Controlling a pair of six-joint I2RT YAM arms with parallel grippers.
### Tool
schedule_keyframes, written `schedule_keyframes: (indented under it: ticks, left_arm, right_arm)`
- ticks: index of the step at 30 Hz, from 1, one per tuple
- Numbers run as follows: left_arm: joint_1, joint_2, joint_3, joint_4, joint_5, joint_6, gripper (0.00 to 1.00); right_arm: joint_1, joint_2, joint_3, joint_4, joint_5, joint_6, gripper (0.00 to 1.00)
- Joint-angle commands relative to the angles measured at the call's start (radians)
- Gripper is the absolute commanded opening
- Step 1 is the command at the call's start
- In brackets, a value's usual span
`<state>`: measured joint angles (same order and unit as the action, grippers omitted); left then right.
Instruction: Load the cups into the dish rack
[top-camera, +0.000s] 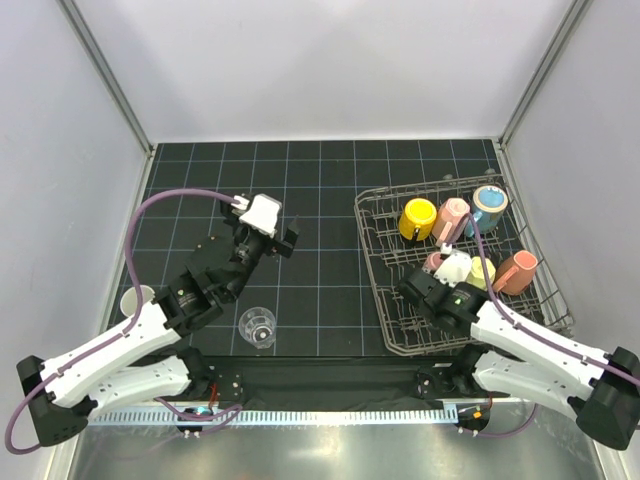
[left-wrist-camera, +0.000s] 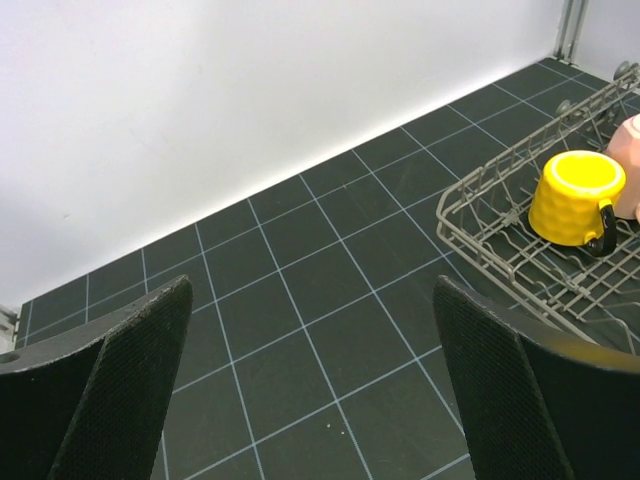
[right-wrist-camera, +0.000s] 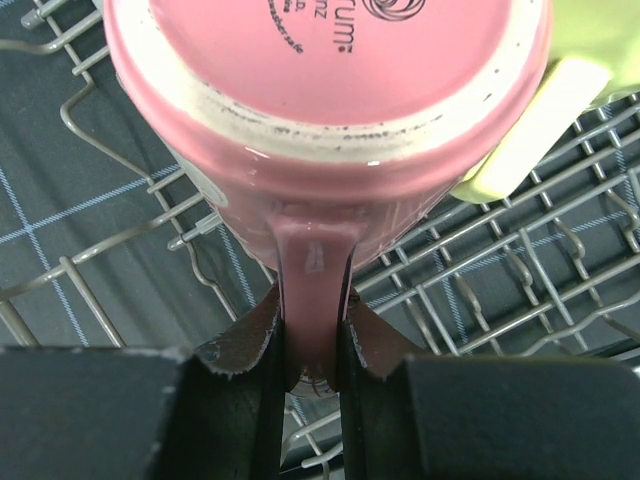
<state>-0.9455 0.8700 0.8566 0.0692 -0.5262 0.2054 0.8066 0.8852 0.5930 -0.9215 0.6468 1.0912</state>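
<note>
The grey wire dish rack (top-camera: 372, 262) stands on the right of the mat. In it are an orange-yellow mug (top-camera: 417, 218), a pale pink mug (top-camera: 454, 214), a blue mug (top-camera: 489, 203), a salmon mug (top-camera: 517, 271) and a pale yellow mug (top-camera: 483, 272). My right gripper (right-wrist-camera: 312, 325) is shut on the handle of a deep pink mug (right-wrist-camera: 330, 90), held bottom-up over the rack wires (right-wrist-camera: 560, 270), close beside the pale yellow mug (right-wrist-camera: 590, 30). A clear glass tumbler (top-camera: 257, 326) stands on the mat, nearer to me than my open, empty left gripper (top-camera: 285, 240).
The left wrist view shows the rack's back left corner (left-wrist-camera: 470, 195) with the orange-yellow mug (left-wrist-camera: 575, 195), and the back wall behind. A white cup (top-camera: 134, 299) sits on the mat near its left edge. Side walls close in both flanks.
</note>
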Motion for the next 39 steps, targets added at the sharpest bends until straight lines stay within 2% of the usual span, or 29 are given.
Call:
schedule_keyframes:
  ticks: [1, 2, 7, 18, 19, 22, 26, 29, 31, 34, 35, 37, 39]
  left_arm:
    - [0.007, -0.014, -0.004, 0.067, -0.037, -0.009, 0.98]
    - [0.007, -0.014, -0.004, 0.067, -0.037, -0.011, 0.98]
    - [0.008, -0.046, -0.027, 0.102, -0.041, -0.023, 0.98]
    - [0.008, -0.055, -0.033, 0.09, -0.034, -0.046, 0.97]
    - [0.008, -0.052, -0.024, 0.083, -0.032, -0.05, 0.97]
    - [0.008, -0.032, -0.014, 0.061, -0.034, -0.051, 0.97]
    - [0.008, -0.005, 0.005, 0.038, -0.06, -0.084, 0.96]
    - [0.01, 0.018, 0.1, -0.118, -0.07, -0.202, 0.92]
    - [0.01, 0.017, 0.171, -0.271, -0.058, -0.341, 0.93]
    - [0.01, -0.02, 0.211, -0.448, -0.051, -0.481, 0.92]
    - [0.01, -0.032, 0.214, -0.498, -0.038, -0.573, 0.9]
    - [0.01, -0.052, 0.234, -0.647, 0.0, -0.653, 0.83]
    - [0.01, -0.081, 0.258, -0.739, 0.02, -0.77, 0.82]
  right_arm:
    - [0.039, 0.026, -0.007, 0.004, 0.037, 0.088, 0.18]
    - [0.052, 0.031, -0.007, 0.001, 0.036, 0.094, 0.24]
    - [0.091, 0.044, -0.025, -0.005, 0.019, 0.113, 0.43]
    - [0.141, -0.031, 0.025, -0.066, -0.022, 0.09, 0.57]
    - [0.143, -0.037, 0.036, -0.071, -0.047, 0.082, 0.63]
    - [0.144, -0.06, 0.06, -0.079, -0.096, 0.047, 0.72]
    - [0.154, -0.097, 0.103, -0.108, -0.118, -0.019, 0.74]
    - [0.157, -0.129, 0.148, -0.143, -0.116, -0.077, 0.76]
    - [0.157, -0.143, 0.184, -0.177, -0.113, -0.099, 0.77]
    - [0.157, -0.143, 0.226, -0.171, -0.134, -0.187, 0.82]
    - [0.157, -0.137, 0.241, -0.18, -0.133, -0.212, 0.84]
    - [0.157, -0.114, 0.295, -0.204, -0.133, -0.238, 0.87]
    - [0.157, -0.086, 0.35, -0.221, -0.133, -0.277, 0.89]
